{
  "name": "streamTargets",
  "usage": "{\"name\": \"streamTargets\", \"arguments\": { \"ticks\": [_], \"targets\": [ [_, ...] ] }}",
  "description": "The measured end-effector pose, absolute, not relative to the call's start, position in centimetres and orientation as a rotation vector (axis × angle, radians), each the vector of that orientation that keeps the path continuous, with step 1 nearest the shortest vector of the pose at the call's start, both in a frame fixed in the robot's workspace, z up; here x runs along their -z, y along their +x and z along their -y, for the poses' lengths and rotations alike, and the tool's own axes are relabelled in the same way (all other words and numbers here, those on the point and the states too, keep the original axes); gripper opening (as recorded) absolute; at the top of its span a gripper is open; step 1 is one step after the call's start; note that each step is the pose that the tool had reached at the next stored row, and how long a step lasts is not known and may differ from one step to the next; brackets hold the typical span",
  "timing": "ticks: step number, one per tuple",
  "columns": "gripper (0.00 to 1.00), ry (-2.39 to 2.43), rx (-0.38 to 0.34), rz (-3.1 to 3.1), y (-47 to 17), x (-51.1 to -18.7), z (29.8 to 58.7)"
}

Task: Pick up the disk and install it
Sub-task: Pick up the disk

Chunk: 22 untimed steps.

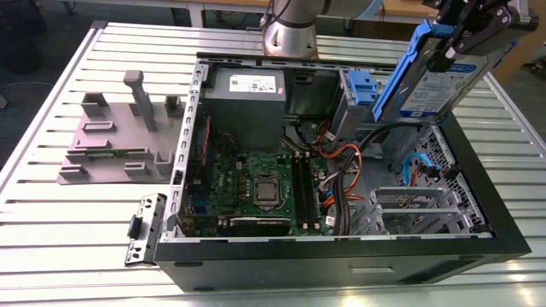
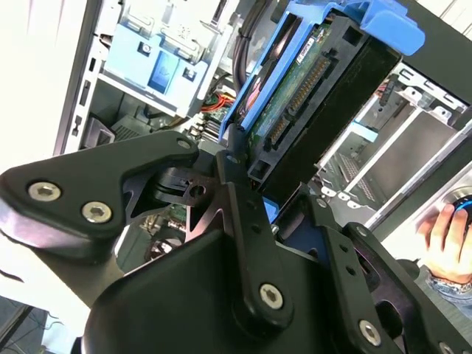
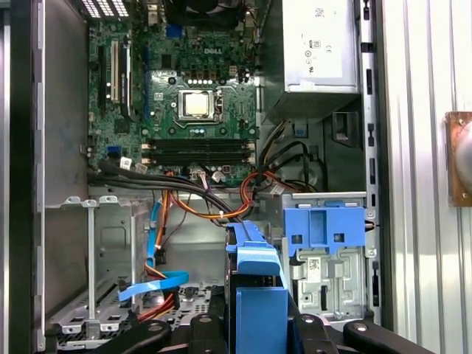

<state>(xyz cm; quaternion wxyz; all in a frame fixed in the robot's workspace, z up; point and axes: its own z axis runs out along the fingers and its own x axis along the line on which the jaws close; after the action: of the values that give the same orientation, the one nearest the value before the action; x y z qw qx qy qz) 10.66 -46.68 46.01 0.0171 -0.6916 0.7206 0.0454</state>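
Note:
The disk (image 1: 435,80), a silver drive with a white-and-blue label in a blue bracket, hangs on edge and tilted above the open computer case (image 1: 341,246) at the exterior view's upper right. My gripper (image 1: 454,52) is shut on its upper end. In the second wrist view the black fingers (image 2: 237,184) clamp the disk (image 2: 310,96), whose connector edge and circuit board face the camera. In the first wrist view the disk's blue bracket (image 3: 254,291) sits between the gripper (image 3: 254,332) arms, over the case interior.
Inside the case lie a motherboard (image 1: 256,185), a grey power supply box (image 1: 247,96), orange and black cables (image 1: 341,160), a bay with a blue bracket (image 1: 362,86) and a metal drive cage (image 1: 410,204). A grey stand (image 1: 119,134) sits left of the case. A person's hand (image 2: 446,236) is beyond the case.

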Motion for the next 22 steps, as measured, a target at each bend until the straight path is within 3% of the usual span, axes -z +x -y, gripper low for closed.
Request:
{"name": "streamTargets", "arguments": {
  "ticks": [22],
  "targets": [
    [0.36,-2.149,-0.141,-2.24,9.2,-46.0,47.1]
  ]
}}
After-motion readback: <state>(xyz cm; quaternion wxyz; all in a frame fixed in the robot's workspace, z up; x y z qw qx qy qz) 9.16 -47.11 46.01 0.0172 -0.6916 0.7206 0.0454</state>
